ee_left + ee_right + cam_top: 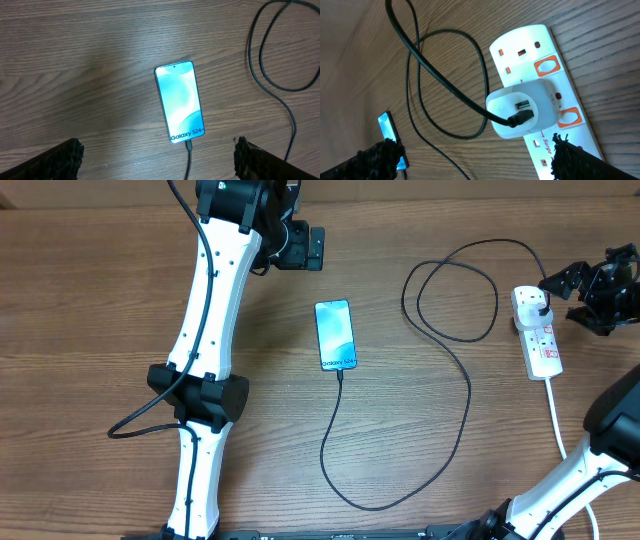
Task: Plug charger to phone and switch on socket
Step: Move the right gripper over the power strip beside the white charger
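A: At far right, socket [540, 340] lies long axis away-to-near, just inboard of right gripper [575, 298]. Fingers are spread and empty, and the right arm is nearer.
B: Phone [336, 335] sits centre of wood-grain table [100, 330]. Charger [468, 395] looks seated in its near end. Left gripper [320, 247] is spread too.
A: Strip is glossy white plastic. Orange-rimmed rocker switch [568, 116] beside adapter [520, 107] is the likely target.

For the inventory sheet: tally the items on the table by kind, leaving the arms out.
Phone: 1
Black charger cable: 1
White power strip: 1
White adapter plugged into the strip: 1
Total: 4
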`<action>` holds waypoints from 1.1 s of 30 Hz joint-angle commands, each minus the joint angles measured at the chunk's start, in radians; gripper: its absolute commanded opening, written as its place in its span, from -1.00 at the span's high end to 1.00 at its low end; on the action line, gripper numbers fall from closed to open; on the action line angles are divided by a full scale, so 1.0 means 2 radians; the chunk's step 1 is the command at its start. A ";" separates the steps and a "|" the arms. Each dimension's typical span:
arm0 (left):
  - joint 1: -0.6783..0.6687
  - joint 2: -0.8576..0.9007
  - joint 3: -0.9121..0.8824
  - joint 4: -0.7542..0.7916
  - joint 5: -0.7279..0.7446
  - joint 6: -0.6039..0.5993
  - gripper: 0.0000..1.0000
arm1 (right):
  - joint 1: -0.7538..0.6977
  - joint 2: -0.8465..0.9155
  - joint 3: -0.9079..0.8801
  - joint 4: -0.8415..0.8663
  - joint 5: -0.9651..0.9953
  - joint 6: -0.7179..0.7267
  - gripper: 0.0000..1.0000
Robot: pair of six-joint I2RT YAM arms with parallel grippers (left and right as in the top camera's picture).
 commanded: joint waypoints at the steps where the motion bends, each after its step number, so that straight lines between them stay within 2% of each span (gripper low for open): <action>1: 0.002 -0.002 0.009 -0.001 -0.007 0.007 -0.99 | 0.002 0.007 -0.003 0.006 0.011 -0.004 -1.00; 10: 0.002 -0.002 0.009 -0.001 -0.007 0.008 -1.00 | 0.003 0.007 -0.055 0.044 0.011 0.000 -1.00; 33: 0.002 -0.002 0.009 -0.001 -0.007 0.008 -1.00 | 0.025 0.007 -0.085 0.084 0.043 0.007 -1.00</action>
